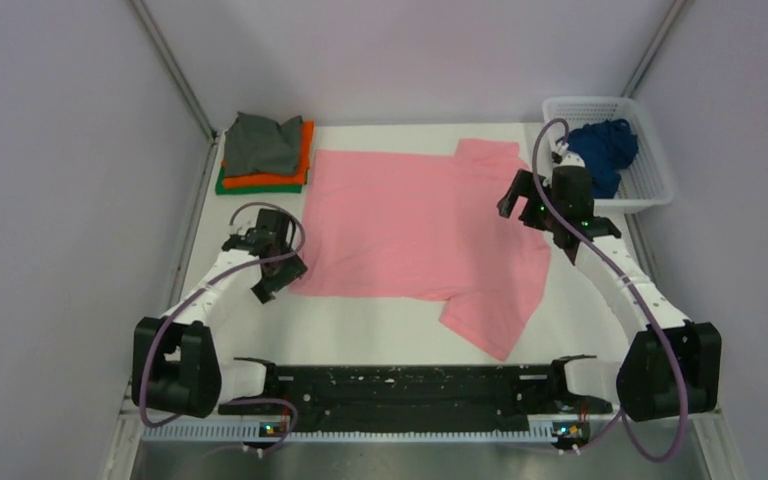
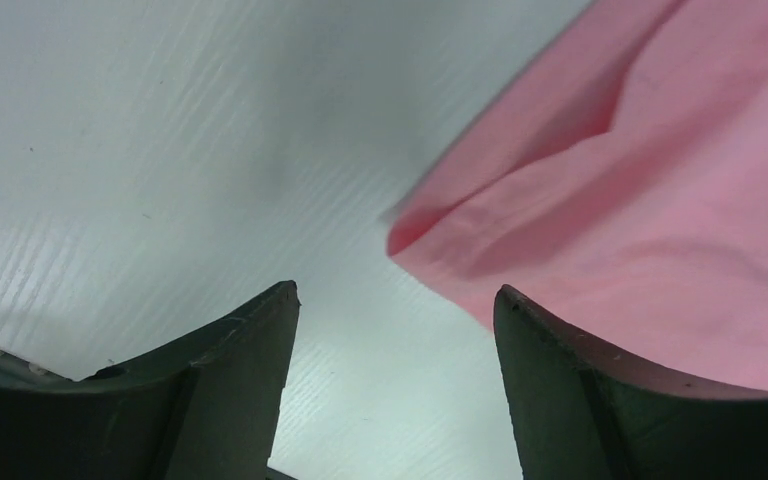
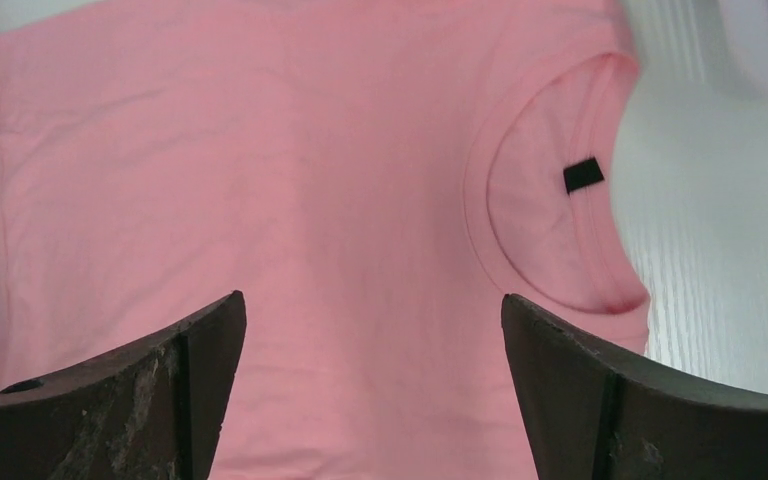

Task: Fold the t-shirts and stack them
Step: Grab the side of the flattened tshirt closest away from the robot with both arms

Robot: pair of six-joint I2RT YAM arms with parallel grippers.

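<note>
A light pink t-shirt [image 1: 422, 222] lies spread flat on the white table, neck toward the right, one sleeve at the back [image 1: 487, 152] and one at the front [image 1: 495, 318]. Its neck with a dark label [image 3: 583, 175] shows in the right wrist view. My left gripper [image 1: 282, 268] is open and empty just beside the shirt's near left hem corner [image 2: 415, 235]. My right gripper [image 1: 522, 200] is open and empty above the shirt near its collar. A folded stack of grey [image 1: 263, 142], orange [image 1: 297, 178] and green [image 1: 232, 186] tees sits at the back left. A dark blue tee [image 1: 604, 152] lies bunched in the basket.
A white plastic lattice basket [image 1: 654, 170] stands at the back right corner, right behind my right arm. Grey walls close in the table on the left, back and right. A black bar [image 1: 410, 388] runs between the arm bases at the near edge.
</note>
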